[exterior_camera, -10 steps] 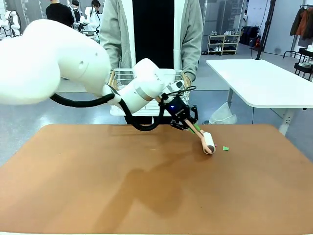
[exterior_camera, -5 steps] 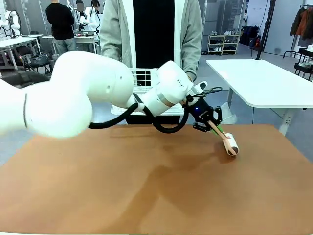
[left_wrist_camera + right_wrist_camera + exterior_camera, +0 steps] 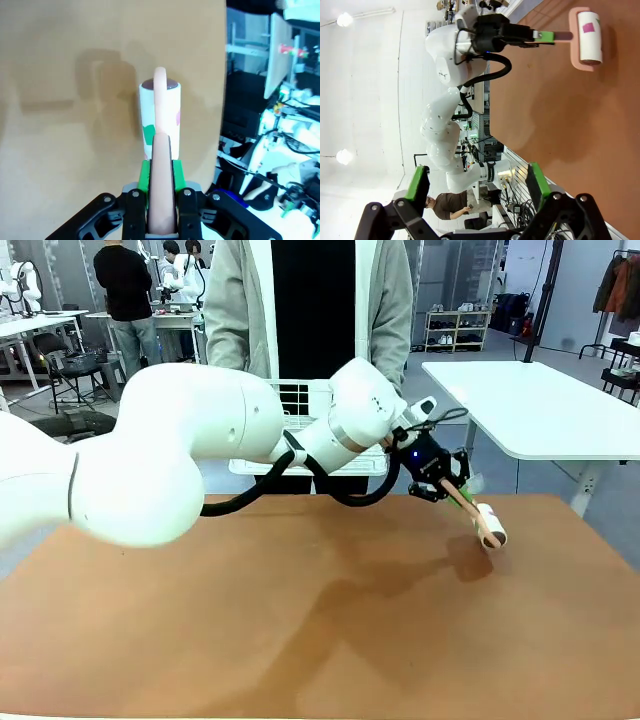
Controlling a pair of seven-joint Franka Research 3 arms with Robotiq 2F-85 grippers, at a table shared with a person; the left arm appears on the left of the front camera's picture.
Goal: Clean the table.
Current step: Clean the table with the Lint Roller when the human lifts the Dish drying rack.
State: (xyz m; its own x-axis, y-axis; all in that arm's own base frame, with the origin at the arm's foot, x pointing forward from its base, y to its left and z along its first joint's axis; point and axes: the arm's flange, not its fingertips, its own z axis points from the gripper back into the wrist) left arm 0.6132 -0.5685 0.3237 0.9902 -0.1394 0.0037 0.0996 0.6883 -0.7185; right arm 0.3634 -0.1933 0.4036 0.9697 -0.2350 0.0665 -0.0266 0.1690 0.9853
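My left gripper (image 3: 450, 484) is shut on the pink handle of a lint roller (image 3: 491, 525), over the far right part of the reddish-brown table (image 3: 200, 640). The roller's shadow falls just to its left. In the left wrist view the green pads of that gripper (image 3: 161, 192) clamp the handle, and the white roller (image 3: 160, 112) carries a green scrap and a pink scrap stuck to its paper. The right wrist view has my right gripper (image 3: 477, 182) open with nothing between its fingers, and the roller (image 3: 588, 37) lies far off with a purple scrap on it.
A person in a grey cardigan stands at the far side holding a white wire basket (image 3: 300, 398) behind my left arm. A white-topped table (image 3: 540, 405) stands to the right, beyond the table's far right corner.
My left arm has swept the roller to the right across the far part of the table. The green scrap that lay beside the roller is gone from the tabletop.
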